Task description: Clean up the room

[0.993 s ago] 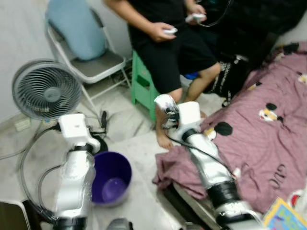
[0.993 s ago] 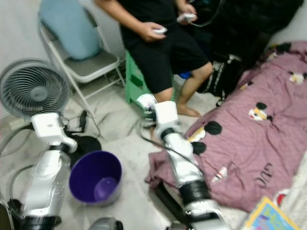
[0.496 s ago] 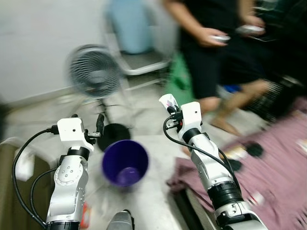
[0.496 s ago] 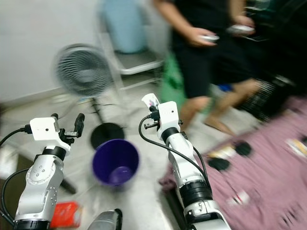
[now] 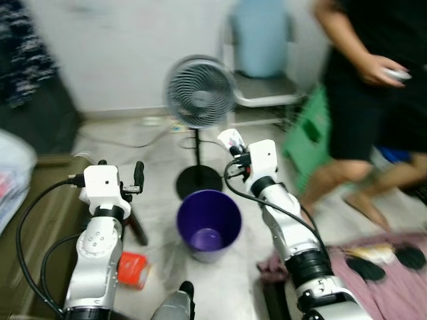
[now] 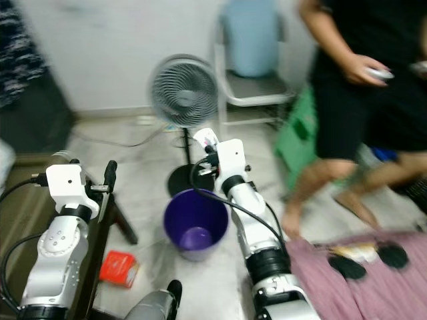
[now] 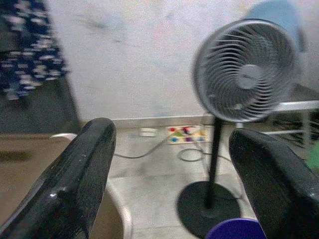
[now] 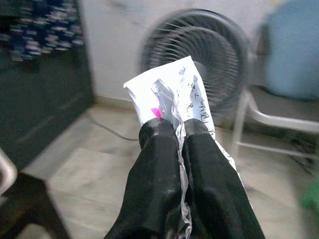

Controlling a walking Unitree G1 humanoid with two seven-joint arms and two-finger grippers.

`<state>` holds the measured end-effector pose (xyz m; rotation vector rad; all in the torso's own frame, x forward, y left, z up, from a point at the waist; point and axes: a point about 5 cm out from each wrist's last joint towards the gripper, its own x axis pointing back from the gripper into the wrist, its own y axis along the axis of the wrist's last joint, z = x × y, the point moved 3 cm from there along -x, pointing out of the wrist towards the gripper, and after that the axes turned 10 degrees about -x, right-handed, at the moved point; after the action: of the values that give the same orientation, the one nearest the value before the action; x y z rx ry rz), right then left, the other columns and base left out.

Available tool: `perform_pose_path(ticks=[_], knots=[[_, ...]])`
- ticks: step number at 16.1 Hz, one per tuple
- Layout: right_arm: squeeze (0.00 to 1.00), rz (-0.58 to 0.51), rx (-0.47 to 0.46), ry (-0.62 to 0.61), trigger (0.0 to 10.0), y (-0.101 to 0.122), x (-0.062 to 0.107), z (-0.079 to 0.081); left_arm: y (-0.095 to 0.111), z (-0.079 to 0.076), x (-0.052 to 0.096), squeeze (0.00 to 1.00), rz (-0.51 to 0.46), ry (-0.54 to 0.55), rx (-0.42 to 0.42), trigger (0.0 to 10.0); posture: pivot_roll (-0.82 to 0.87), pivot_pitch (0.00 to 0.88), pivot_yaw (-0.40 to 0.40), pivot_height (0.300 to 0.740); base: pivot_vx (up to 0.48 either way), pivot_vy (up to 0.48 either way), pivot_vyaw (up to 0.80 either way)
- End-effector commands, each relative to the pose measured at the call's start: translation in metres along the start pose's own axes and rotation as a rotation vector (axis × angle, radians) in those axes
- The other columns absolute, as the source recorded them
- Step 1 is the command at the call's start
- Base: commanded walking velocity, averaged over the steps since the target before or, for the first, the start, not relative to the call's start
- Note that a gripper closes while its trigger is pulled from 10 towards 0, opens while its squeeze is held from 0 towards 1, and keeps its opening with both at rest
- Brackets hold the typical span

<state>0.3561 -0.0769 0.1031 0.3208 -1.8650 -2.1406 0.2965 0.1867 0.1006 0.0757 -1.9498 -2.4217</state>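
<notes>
**Wrapper held short of the purple bin**

Head views: the right gripper [image 5: 231,142] is raised in front of the robot, pinching a crumpled white wrapper [image 5: 233,139]. It sits high and nearer the robot than a purple bin [image 5: 208,225] standing on the pale floor; the bin's inside looks bare, its bottom lit. Directly behind the bin stands a grey pedestal fan [image 5: 199,91] on a round black base, and behind that a folding chair [image 5: 265,87] with a light blue cushion. A person in black [image 5: 373,80] stands to the right beside a green stool [image 5: 310,130]. A red packet [image 5: 132,269] lies on the floor beside the left arm. A mauve blanket [image 5: 373,267] lies at lower right.

Left wrist view: the left gripper [image 7: 172,174] has its fingers spread wide with nothing between them; the fan, a cable on the floor and the bin's rim lie beyond.

Right wrist view: the fingers [image 8: 157,169] are pressed together on the wrapper, which has a pink mark and small dark print too blurred to read.
</notes>
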Motion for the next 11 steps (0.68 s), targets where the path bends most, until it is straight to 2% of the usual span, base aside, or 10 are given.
perform_pose_path(ticks=[1, 11], knots=[[0.00, -0.012, 0.008, 0.014, 10.0, 0.0040, -0.0032, 0.0024, 0.0000, 0.0017, 0.0013, 0.00, -0.006, -0.009, 0.006, 10.0, 0.07, 0.013, -0.001, 0.740, 0.000, 0.000, 0.80], [0.00, -0.018, 0.008, 0.005, 10.0, 0.0049, -0.0049, 0.0008, 0.0039, 0.0004, 0.0015, 0.00, -0.030, -0.012, 0.006, 10.0, 0.07, 0.017, -0.002, 0.740, 0.000, 0.000, 0.80]])
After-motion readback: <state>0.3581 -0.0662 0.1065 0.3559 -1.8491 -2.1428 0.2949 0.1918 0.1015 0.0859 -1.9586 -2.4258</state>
